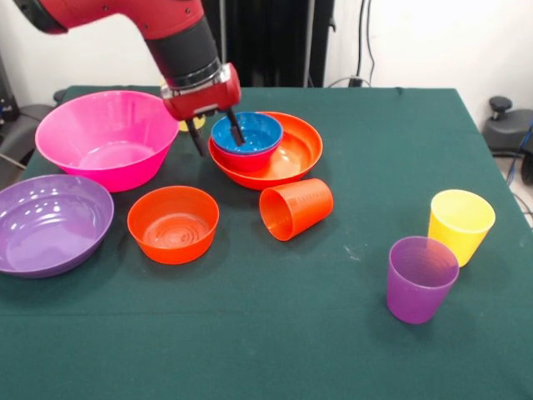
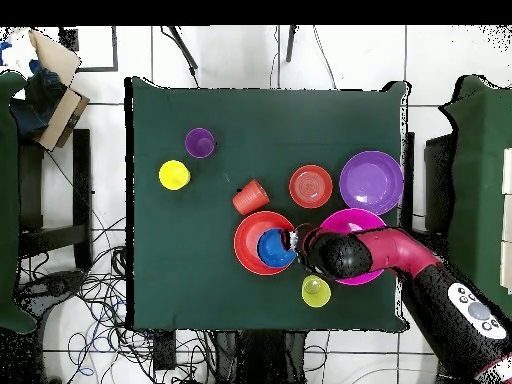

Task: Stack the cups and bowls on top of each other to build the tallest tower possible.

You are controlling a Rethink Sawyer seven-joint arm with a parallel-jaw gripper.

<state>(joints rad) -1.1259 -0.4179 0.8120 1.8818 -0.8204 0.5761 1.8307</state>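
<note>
The small glossy blue plastic bowl sits nested in a red bowl (its outer side shows) inside the wide orange bowl on the green-clothed desk. The gripper has its fingers spread, straddling the blue bowl's rim.

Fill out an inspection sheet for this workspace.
Surface: green cloth table.
Job's things: blue bowl nested in a red bowl inside the wide orange bowl; pink bowl, purple bowl, small orange bowl separate; orange cup on its side; yellow cup, purple cup upright; second yellow cup.
Clutter: nothing seen.
Grippers: gripper open, one finger inside the blue bowl.
Cables: on the floor.
Surroundings: cardboard box.
</note>
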